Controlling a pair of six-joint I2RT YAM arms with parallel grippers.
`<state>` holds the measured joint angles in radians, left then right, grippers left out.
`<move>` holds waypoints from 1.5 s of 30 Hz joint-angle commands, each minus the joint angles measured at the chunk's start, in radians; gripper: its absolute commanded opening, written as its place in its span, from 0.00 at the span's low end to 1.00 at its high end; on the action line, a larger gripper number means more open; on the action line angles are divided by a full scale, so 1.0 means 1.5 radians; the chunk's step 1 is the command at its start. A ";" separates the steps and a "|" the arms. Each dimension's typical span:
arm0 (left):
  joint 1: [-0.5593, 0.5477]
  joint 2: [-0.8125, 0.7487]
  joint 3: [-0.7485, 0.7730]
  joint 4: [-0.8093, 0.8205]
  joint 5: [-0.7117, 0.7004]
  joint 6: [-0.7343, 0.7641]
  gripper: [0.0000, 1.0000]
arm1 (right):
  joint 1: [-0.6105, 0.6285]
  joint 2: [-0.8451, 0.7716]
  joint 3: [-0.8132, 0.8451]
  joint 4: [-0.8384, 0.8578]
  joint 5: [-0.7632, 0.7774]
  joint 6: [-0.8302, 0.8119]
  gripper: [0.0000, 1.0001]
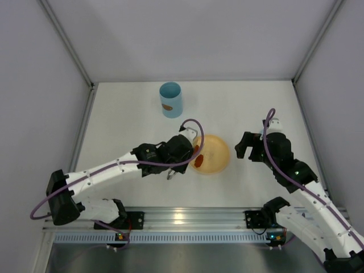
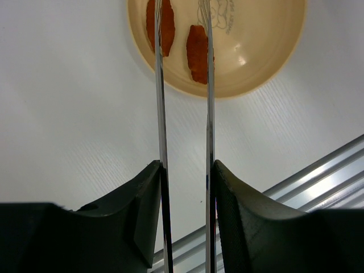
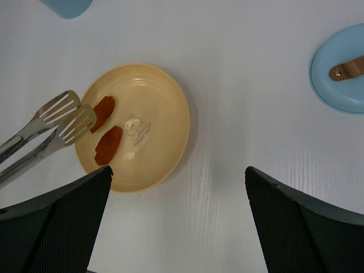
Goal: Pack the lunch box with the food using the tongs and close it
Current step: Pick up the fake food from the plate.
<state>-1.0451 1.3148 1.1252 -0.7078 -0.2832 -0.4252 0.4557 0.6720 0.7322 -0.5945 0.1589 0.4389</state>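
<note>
The light blue lunch box stands upright at the back of the table, its top uncovered. Two reddish-brown food pieces lie on the left side of a yellow plate. My left gripper is shut on the silvery tongs, whose two arms run out over the plate. The slotted tong heads hover at the plate's left edge, right beside the upper food piece. My right gripper is open with nothing in it, just right of the plate.
A light blue round lid with a brown handle lies on the table to the right of the plate. A metal rail runs along the near edge. Grey walls enclose the table on three sides.
</note>
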 commanded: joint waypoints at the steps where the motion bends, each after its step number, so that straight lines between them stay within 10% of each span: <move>1: -0.013 -0.039 -0.023 0.033 0.004 -0.027 0.45 | 0.011 -0.006 -0.010 0.013 -0.004 0.004 0.99; 45: -0.082 0.041 0.009 0.023 -0.033 -0.038 0.33 | 0.011 -0.010 -0.001 0.004 0.002 0.000 0.99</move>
<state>-1.1614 1.3983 1.0634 -0.6861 -0.2913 -0.4950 0.4557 0.6693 0.7109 -0.5945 0.1570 0.4400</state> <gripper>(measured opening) 0.373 0.988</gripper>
